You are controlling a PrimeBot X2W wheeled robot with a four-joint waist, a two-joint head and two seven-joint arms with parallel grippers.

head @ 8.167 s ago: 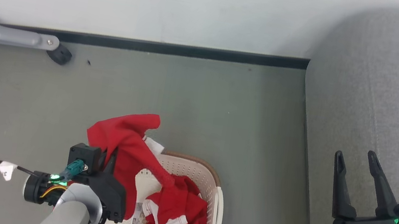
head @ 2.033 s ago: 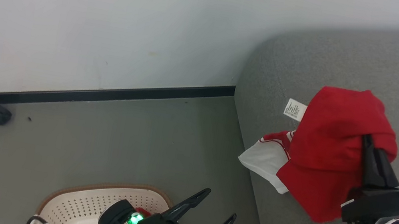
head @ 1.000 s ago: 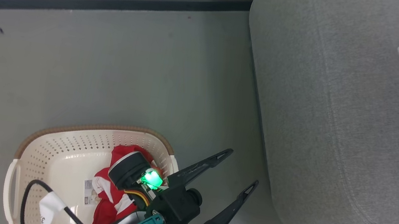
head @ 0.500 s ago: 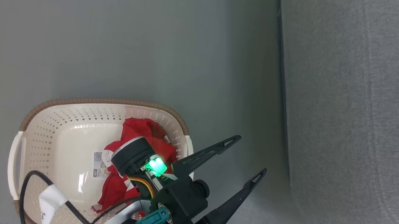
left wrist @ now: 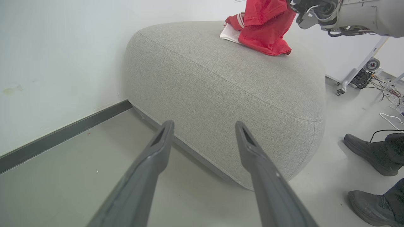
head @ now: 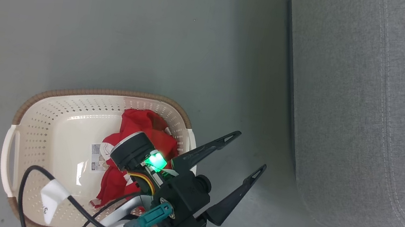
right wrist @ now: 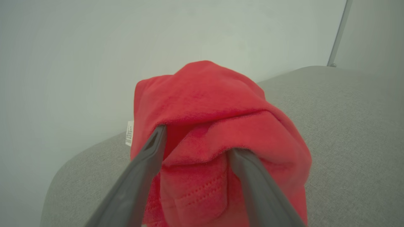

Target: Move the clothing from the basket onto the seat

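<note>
The cream basket [head: 63, 110] with a brown rim stands on the floor at the lower left of the head view. A crumpled red garment with white trim [head: 138, 127] lies in its right half. My left gripper [head: 250, 150] hangs open and holds nothing, just right of the basket, between it and the grey seat [head: 370, 117]. In the left wrist view its fingers [left wrist: 157, 151] point at the seat [left wrist: 227, 75]. Another red garment [left wrist: 262, 28] rests on the seat's top. My right gripper [right wrist: 197, 142] has its fingers spread, and that garment [right wrist: 205, 97] is draped over their tips.
A person's dark shoes [left wrist: 369, 154] stand on the floor right of the seat. Cables and a wheeled stand leg [left wrist: 372, 63] lie beyond it. A white wall with a dark skirting [left wrist: 63, 135] runs behind. Bare grey floor [head: 117, 33] lies beyond the basket.
The head camera has tilted down, so the basket shows whole and the right gripper with its garment has left that view. The left gripper has opened beside the basket.
</note>
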